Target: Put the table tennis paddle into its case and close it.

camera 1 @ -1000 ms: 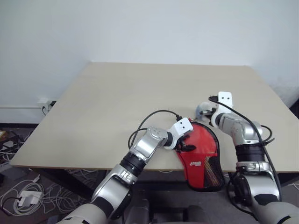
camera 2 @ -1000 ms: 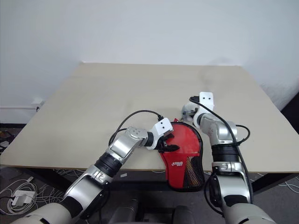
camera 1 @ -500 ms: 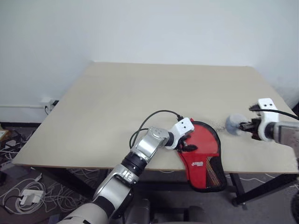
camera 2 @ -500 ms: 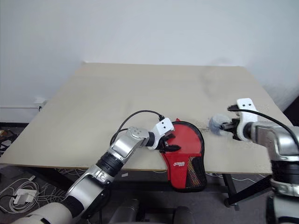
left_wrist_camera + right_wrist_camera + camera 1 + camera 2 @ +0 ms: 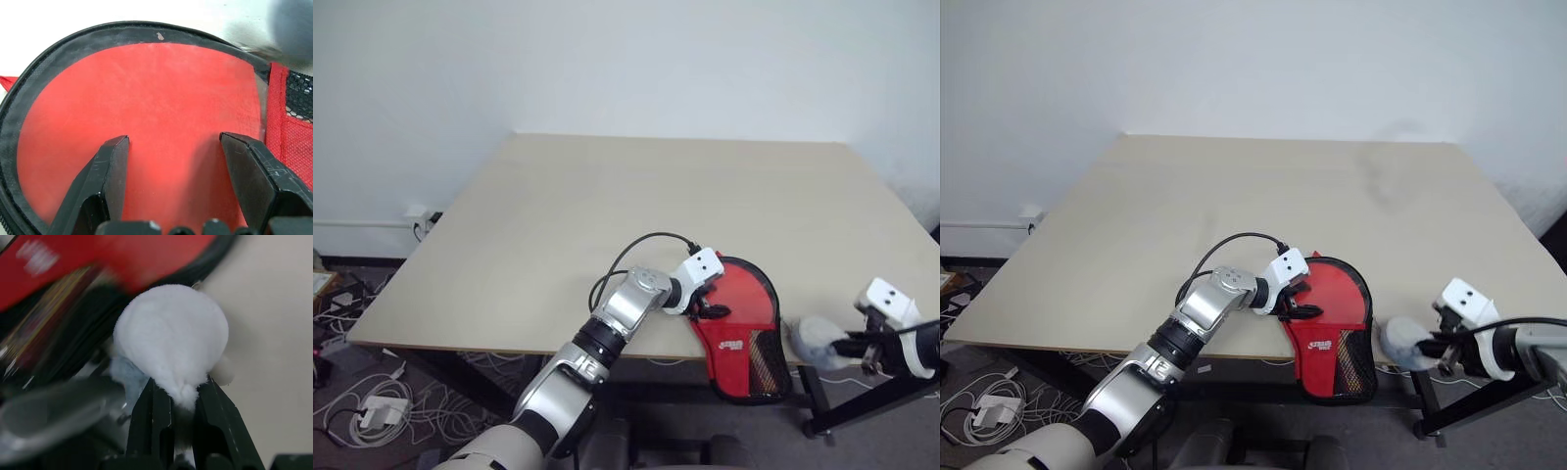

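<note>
The case (image 5: 744, 323) lies at the table's front edge, red front up, with its mesh end hanging over the edge. My left gripper (image 5: 710, 311) is open, and its two black fingers (image 5: 110, 166) rest spread on the case's round red face (image 5: 146, 98). My right gripper (image 5: 1430, 348) is shut on a fluffy white ball (image 5: 171, 340). It holds the ball (image 5: 818, 340) just right of the case, off the table's front edge. The table tennis paddle is hidden.
The beige table (image 5: 607, 196) stretches bare behind the case to a white wall. Cables and a power strip (image 5: 372, 411) lie on the floor at the left. A black cable (image 5: 641, 245) loops over my left forearm.
My right arm has swung from the case's round far end back to the near right, past the table's front edge, with the white ball in its fingers. The left gripper stayed on the case.
</note>
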Tool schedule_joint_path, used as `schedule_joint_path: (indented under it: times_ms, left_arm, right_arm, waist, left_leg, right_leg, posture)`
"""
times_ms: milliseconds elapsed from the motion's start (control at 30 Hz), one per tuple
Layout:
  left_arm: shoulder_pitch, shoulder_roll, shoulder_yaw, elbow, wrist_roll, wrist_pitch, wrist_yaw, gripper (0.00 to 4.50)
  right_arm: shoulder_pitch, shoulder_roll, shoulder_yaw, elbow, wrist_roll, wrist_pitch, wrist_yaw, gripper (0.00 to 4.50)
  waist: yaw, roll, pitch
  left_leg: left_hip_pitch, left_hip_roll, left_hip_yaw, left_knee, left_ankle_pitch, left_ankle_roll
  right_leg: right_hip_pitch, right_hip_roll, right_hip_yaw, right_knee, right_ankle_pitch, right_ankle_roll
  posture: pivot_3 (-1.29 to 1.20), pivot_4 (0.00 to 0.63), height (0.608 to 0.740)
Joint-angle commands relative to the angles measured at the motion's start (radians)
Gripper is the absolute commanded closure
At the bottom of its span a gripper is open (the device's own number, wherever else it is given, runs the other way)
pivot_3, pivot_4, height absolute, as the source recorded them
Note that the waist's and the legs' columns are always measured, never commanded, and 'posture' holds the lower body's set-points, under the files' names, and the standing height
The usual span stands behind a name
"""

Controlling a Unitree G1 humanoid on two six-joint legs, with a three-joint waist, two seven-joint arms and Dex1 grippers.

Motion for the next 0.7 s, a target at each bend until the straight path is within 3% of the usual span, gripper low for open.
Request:
schedule_joint_path:
  times_ms: [33,333,500,700]
  left_arm:
    - [0.031,0.009,-0.026,0.061,0.019,0.032,0.000,1.38]
    - [0.034,0.006,-0.026,0.071,0.021,0.026,-0.002,1.38]
    - [0.020,-0.003,-0.025,0.089,0.021,0.017,-0.003,1.38]
    - [0.005,-0.017,-0.018,0.123,0.022,-0.001,-0.002,1.38]
  right_arm:
    - [0.052,-0.016,-0.084,-0.066,0.001,-0.049,0.055,4.44]
    - [0.376,-0.016,-0.150,-0.205,-0.086,-0.155,0.156,4.44]
    - [0.535,0.002,-0.250,-0.208,-0.141,-0.242,0.252,4.44]
    - [0.558,0.054,-0.322,-0.291,-0.032,-0.243,0.335,4.45]
  waist:
    - [-0.001,0.000,0.000]
    - [0.004,-0.002,-0.001]
    - [0.004,-0.003,-0.003]
    - [0.005,-0.003,-0.004]
  left_leg:
    - [0.000,0.000,0.000,0.000,0.000,0.000]
    - [0.000,0.000,-0.001,-0.001,-0.001,0.000]
    - [0.001,0.000,-0.001,0.000,-0.002,0.001]
    - [0.001,0.000,-0.003,-0.002,-0.004,0.003]
  right_leg:
    - [0.000,0.000,0.000,0.000,0.000,0.000]
    - [0.002,-0.001,-0.001,-0.003,0.000,0.000]
    - [0.004,-0.001,-0.001,-0.004,0.000,0.000]
    - [0.009,-0.002,-0.004,-0.015,0.000,0.000]
  posture:
    - [0.00,0.000,0.715]
    - [0.00,0.000,0.715]
    - [0.00,0.000,0.715]
    - [0.00,0.000,0.715]
